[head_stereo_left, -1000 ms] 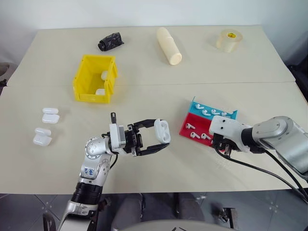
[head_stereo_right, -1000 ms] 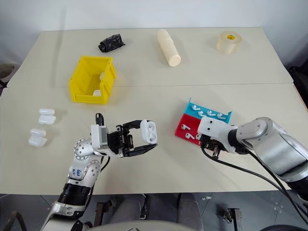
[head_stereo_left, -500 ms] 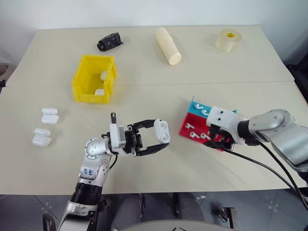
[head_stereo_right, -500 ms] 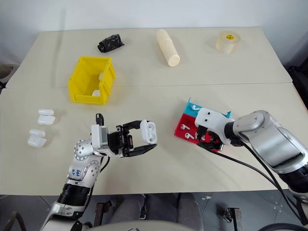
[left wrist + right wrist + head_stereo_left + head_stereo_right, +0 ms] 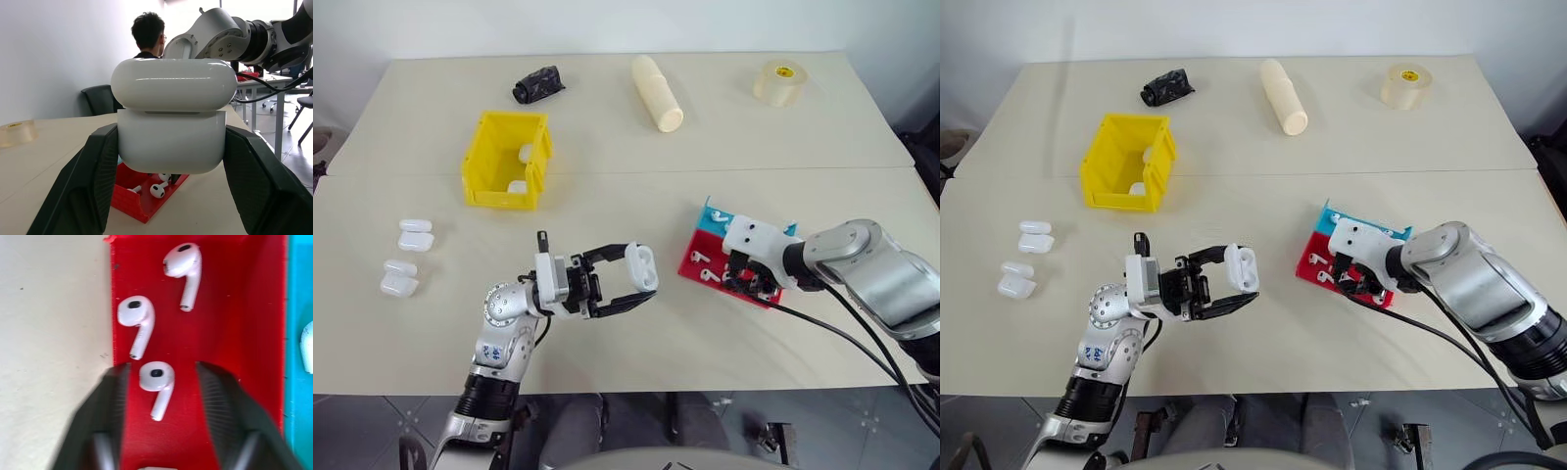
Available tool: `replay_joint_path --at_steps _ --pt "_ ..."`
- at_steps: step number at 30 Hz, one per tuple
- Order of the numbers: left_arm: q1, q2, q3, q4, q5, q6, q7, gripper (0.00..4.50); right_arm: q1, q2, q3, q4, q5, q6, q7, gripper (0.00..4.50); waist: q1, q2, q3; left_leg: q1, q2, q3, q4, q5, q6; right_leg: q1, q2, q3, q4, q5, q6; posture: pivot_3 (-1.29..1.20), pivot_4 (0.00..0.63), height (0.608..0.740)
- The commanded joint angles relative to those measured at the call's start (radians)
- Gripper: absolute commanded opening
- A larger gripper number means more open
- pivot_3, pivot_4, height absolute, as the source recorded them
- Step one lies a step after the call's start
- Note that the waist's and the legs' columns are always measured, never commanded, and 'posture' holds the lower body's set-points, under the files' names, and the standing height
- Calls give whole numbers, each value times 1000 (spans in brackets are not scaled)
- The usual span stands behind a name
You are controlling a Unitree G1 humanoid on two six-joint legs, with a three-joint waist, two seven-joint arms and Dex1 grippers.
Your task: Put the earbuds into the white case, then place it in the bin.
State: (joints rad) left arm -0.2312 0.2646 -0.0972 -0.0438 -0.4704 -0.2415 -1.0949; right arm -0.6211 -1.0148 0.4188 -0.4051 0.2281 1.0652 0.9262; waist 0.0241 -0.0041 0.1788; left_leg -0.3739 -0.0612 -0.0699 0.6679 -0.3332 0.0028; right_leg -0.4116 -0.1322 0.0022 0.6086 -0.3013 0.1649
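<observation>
My left gripper [image 5: 642,281] is shut on the white case [image 5: 643,265], held above the table's near middle; the case [image 5: 171,122] sits upright between both black fingers [image 5: 88,181], its lid on top. My right gripper [image 5: 745,281] hangs over the red half of the red-and-blue tray [image 5: 688,264]. Its fingers [image 5: 112,396] stand apart on either side of one earbud [image 5: 156,382], with a gap on each side. Two more earbuds [image 5: 136,320] lie further along the red floor [image 5: 234,333]. The yellow bin [image 5: 499,194] stands at the far left.
White cases [image 5: 524,154] lie inside the bin, and more cases [image 5: 415,235] sit on the table's left side. A cream cylinder [image 5: 657,93], a tape roll [image 5: 778,82] and a black object [image 5: 537,83] line the far edge. A person [image 5: 146,34] sits beyond the table.
My right gripper has moved a little further over the tray's red half. The left gripper and its case have kept still.
</observation>
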Motion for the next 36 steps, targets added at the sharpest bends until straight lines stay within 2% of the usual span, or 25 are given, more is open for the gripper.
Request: replay_joint_path --at_steps 1,9,14,19,22,25,30,32,34,36 --pt "2 7 4 -52 -5 -7 12 2793 -14 -8 4 -6 -25 -8 6 1549 0 0 0 0 0 0 0 0 0 0 0 0 0 0 0 0 150 740" --pt "1 10 3 -57 -7 -5 18 2793 -6 -13 7 -11 -40 -17 23 1549 0 0 0 0 0 0 0 0 0 0 0 0 0 0 0 0 150 740" --pt "1 12 2 -58 -8 -4 17 2793 2 -16 8 -15 -47 -22 35 486 0 0 0 0 0 0 0 0 0 0 0 0 0 0 0 0 150 740" --pt "1 18 3 -55 -12 -1 11 2793 5 -11 -15 -25 -44 -15 30 489 0 0 0 0 0 0 0 0 0 0 0 0 0 0 0 0 150 740" --pt "2 23 0 -55 -26 8 -4 2793 35 -25 -105 -47 7 -42 55 489 2 0 0 0 0 0 0 0 0 0 0 0 0 0 0 0 150 740" --pt "4 28 4 -55 -49 24 -24 2793 104 -17 -238 -57 58 -181 87 489 2 0 0 0 0 0 0 0 0 0 0 0 0 0 0 0 150 740" --pt "6 32 13 -41 -104 44 -92 2793 267 97 -471 -62 152 -471 103 489 1 0 0 0 0 0 -1 0 0 0 1 0 0 0 0 0 150 740" --pt "2 30 19 -31 -115 49 -107 2793 304 194 -544 -77 236 -548 98 489 0 0 0 0 1 0 0 0 0 1 1 0 0 0 0 0 150 740" --pt "-7 22 27 -17 -124 57 -108 2793 316 336 -608 -94 392 -555 55 489 -4 -1 0 1 1 0 -1 0 0 0 1 0 0 0 0 0 150 740" --pt "-16 15 33 -5 -125 61 -108 2793 332 418 -616 -119 453 -533 1 489 -3 0 0 1 2 0 -1 0 -1 1 2 0 1 0 0 0 150 740"
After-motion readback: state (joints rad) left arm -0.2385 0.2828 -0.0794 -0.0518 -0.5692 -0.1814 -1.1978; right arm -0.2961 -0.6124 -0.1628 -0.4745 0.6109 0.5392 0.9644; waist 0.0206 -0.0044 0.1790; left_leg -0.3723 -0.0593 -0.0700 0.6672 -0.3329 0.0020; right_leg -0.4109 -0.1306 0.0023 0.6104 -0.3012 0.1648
